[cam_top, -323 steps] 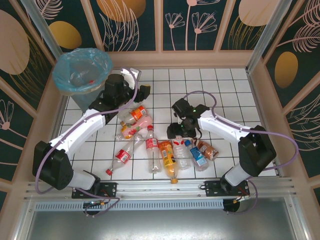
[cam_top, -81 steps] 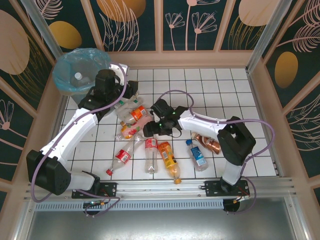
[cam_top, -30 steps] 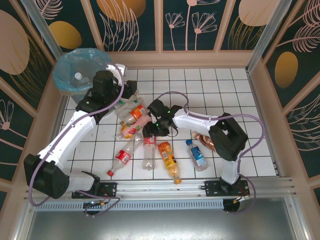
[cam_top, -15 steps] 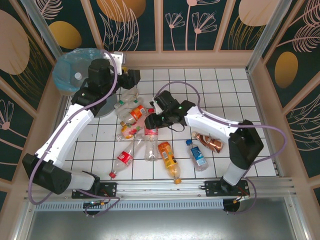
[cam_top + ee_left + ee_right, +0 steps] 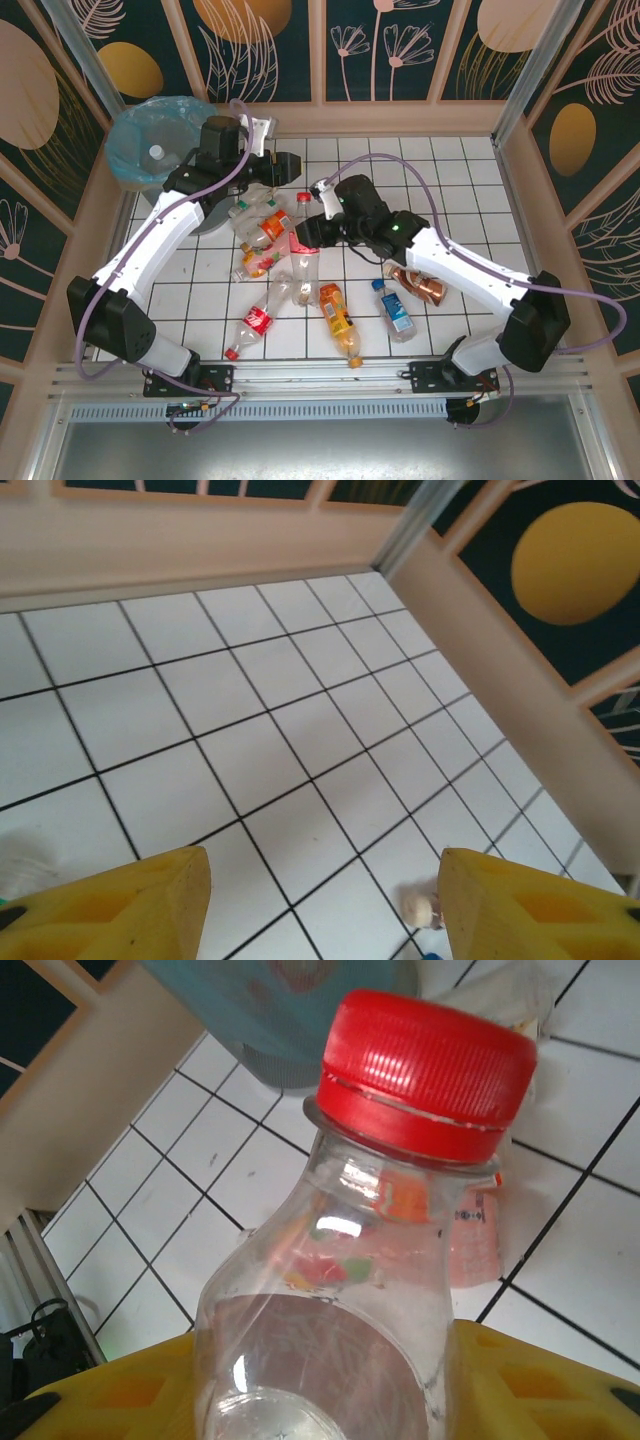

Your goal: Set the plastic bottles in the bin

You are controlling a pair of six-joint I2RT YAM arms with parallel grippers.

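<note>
Right jaws pinch red-capped bottle (image 5: 340, 1290) by its body, cap pointing away. Left jaws spread, empty. Bin (image 5: 165, 140) well apart from right jaws, beyond left arm (image 5: 170, 225).

Risk: slick wall slips out mid-carry, or the arms collide.

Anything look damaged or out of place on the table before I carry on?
The brown bottle, beside the blue-labelled bottle, looks crushed and twisted, so it may be awkward to grip. No spill shows.
</note>
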